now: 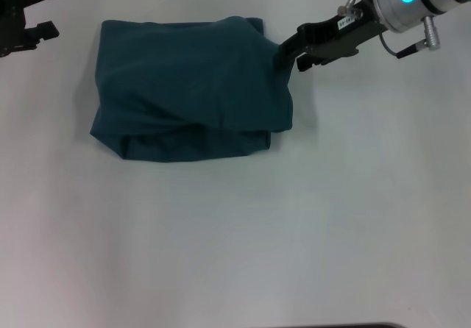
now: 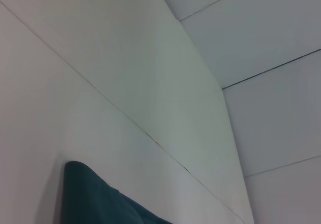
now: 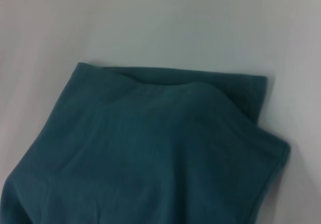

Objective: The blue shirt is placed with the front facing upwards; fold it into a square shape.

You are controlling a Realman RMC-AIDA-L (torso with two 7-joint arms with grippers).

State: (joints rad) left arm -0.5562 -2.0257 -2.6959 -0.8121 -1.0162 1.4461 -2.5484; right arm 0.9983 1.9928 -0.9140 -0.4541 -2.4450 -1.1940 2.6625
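Note:
The blue shirt [image 1: 188, 85] lies on the white table [image 1: 243, 232] as a rough, rumpled rectangle with no lettering showing. Its top layer rises toward the far right corner, where my right gripper [image 1: 283, 52] is open at the cloth's edge. From the right wrist view I see the shirt [image 3: 150, 153] spread just below, with a folded under-layer sticking out at one corner. My left gripper [image 1: 55, 8] hovers open, off the shirt's far left corner and apart from it. Only a corner of the shirt [image 2: 95, 201] shows in the left wrist view.
The white table surface runs on in front of the shirt and to its right. Thin seams [image 2: 130, 121] cross the white surface in the left wrist view. A dark edge [image 1: 346, 326] shows at the table's near side.

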